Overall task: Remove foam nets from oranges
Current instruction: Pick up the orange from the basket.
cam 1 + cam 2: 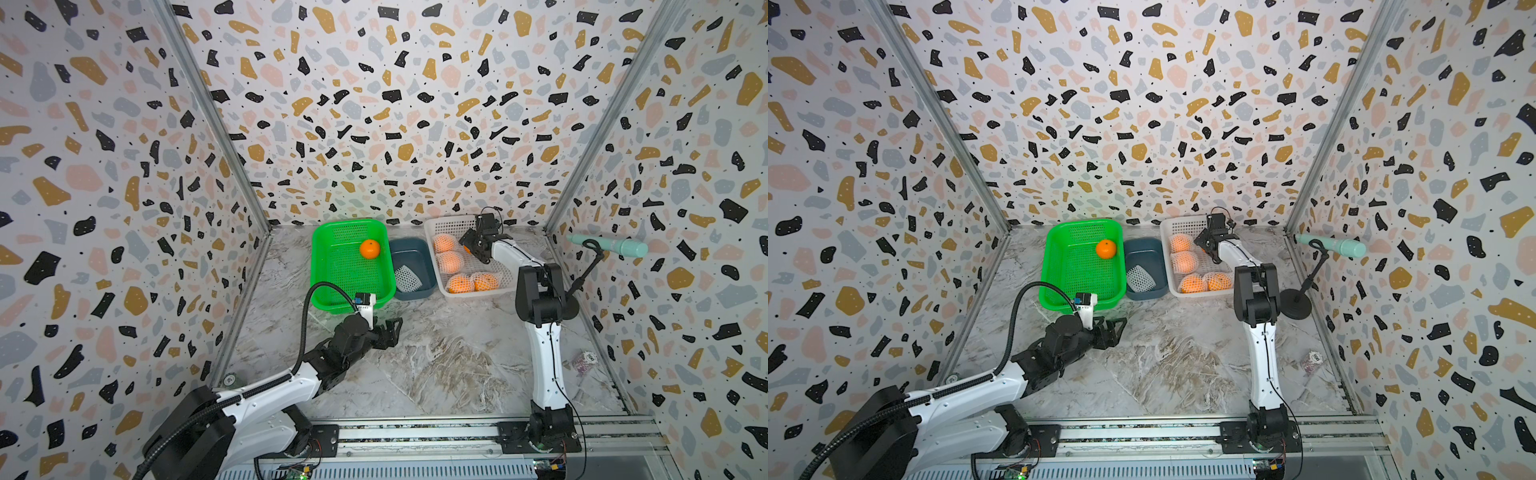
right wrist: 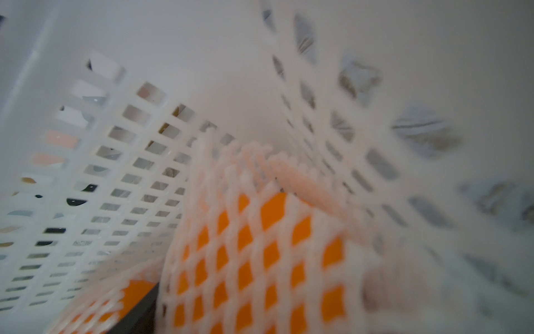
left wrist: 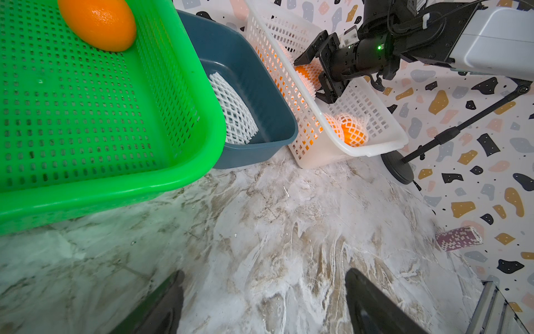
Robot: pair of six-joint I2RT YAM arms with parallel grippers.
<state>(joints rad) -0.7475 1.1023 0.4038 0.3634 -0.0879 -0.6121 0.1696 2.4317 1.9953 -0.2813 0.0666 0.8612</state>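
Note:
One bare orange (image 1: 369, 249) (image 3: 98, 23) lies in the green basket (image 1: 332, 301). Several oranges in white foam nets (image 1: 450, 262) (image 1: 1192, 284) fill the white basket (image 1: 471, 294). My right gripper (image 1: 468, 246) (image 3: 309, 76) reaches into that basket, its jaws pressed on either side of a netted orange (image 2: 260, 260). An empty foam net (image 1: 407, 279) (image 3: 234, 115) lies in the dark blue tub (image 1: 413, 249) between the baskets. The left gripper (image 1: 395, 328) (image 3: 264, 274) hovers low over the marble table in front of the green basket, open and empty.
A teal microphone (image 1: 606, 245) on a black stand (image 1: 1296, 305) is at the right wall, close to the right arm. A small stack of chips (image 1: 584, 359) (image 3: 459, 238) lies by the right wall. Patterned walls enclose three sides.

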